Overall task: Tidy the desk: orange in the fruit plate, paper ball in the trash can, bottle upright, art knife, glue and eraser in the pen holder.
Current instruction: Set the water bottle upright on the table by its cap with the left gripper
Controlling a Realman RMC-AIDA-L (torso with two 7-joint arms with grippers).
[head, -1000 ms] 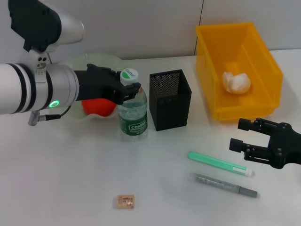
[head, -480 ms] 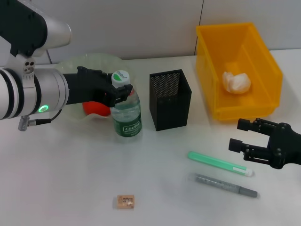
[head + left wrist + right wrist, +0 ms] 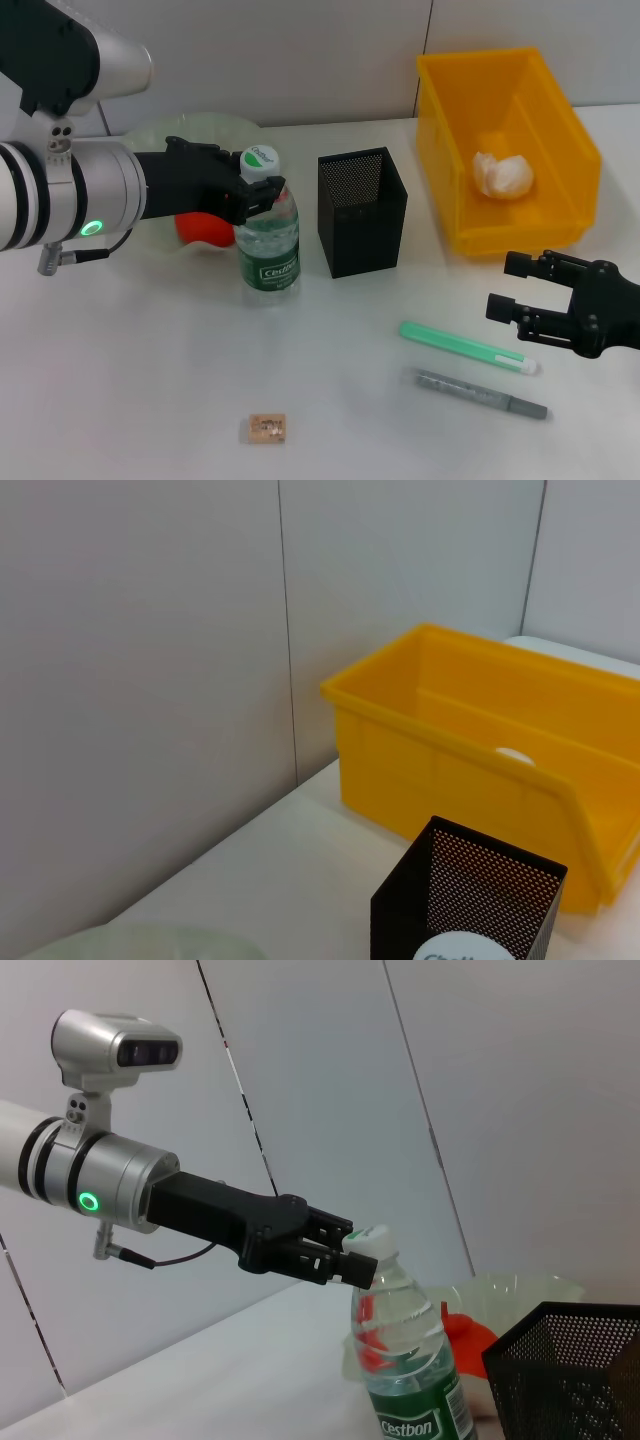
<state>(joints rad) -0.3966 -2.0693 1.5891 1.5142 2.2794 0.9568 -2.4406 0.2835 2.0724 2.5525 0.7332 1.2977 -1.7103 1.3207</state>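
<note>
I see the left end effector (image 3: 262,192) closed on the neck of the clear plastic water bottle with a green label and white cap (image 3: 266,240), just under the cap. The bottle stands on the white worktop (image 3: 130,380), leaning slightly, its base down. Just behind it the orange (image 3: 205,229) lies in the pale translucent fruit plate (image 3: 165,135), partly hidden by the end effector. Just beside the bottle on the other side stands the black mesh pen holder (image 3: 361,211), apart from it by a narrow gap. The yellow plastic bin (image 3: 505,150) sits near the far right, with the crumpled white paper ball (image 3: 502,174) inside it.

The right end effector (image 3: 530,300) hovers low at the worktop's right edge, fingers parted and holding nothing. Near it lie the green pen-shaped stick (image 3: 468,348) and the grey art knife (image 3: 480,393), side by side, not touching. The small tan eraser (image 3: 267,428) lies alone near the front edge, with open worktop around it.
</note>
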